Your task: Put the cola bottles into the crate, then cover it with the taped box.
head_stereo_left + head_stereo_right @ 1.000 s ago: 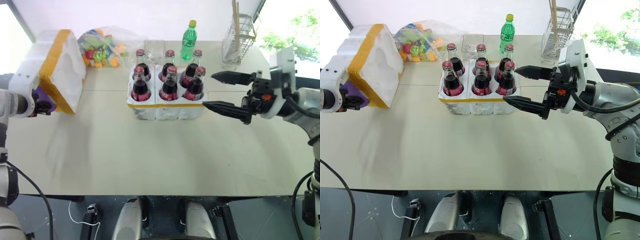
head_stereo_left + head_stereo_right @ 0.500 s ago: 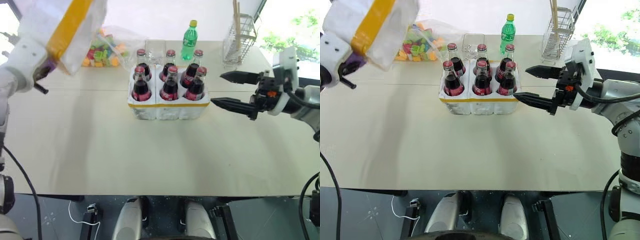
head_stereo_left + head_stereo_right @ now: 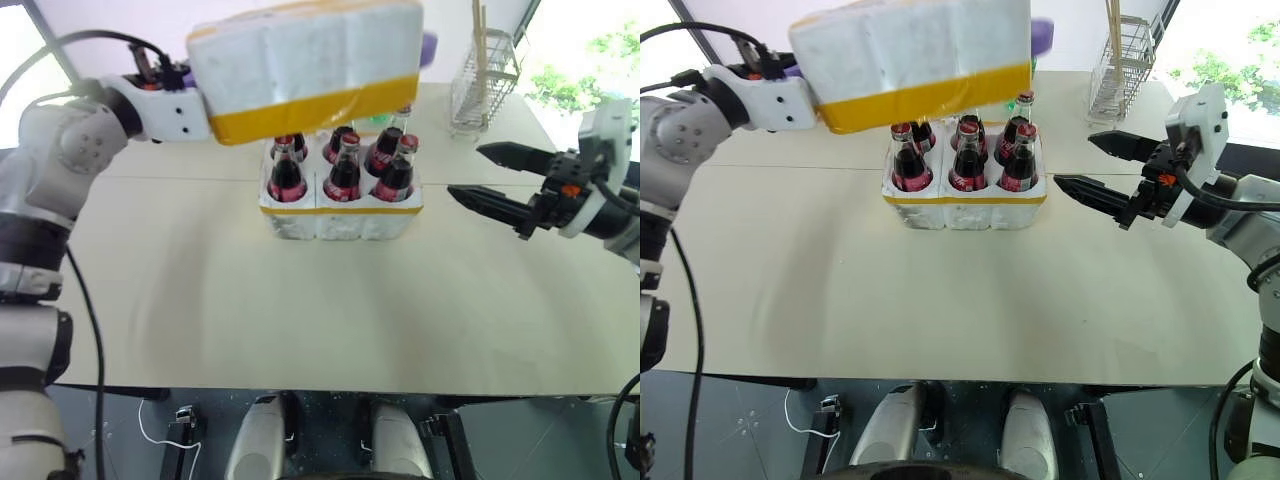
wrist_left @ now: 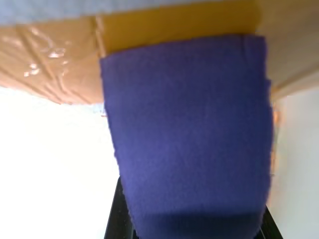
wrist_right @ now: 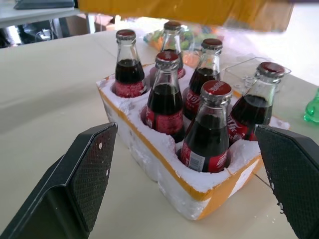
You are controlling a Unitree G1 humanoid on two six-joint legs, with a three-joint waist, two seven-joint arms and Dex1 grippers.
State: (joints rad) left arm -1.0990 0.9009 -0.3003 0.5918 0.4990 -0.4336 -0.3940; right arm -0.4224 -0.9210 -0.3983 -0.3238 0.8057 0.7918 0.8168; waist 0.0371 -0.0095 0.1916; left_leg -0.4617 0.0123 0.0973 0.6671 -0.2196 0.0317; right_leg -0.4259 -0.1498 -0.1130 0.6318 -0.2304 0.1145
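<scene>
Taped box (image 3: 305, 65) hangs above crate (image 3: 340, 215); right claw (image 3: 495, 180) beside it.

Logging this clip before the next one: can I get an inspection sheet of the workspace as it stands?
Surface: beige table, bare in front.
Job's things: six cola bottles stand in the crate; taped box held in the air above them, not yet lowered.
Clutter: wire rack at the back.
Grippers: left gripper shut on the taped box; right gripper open beside the crate, fingers apart.
Cables: black cable along the left arm.
Surroundings: bright window at the back right.
</scene>
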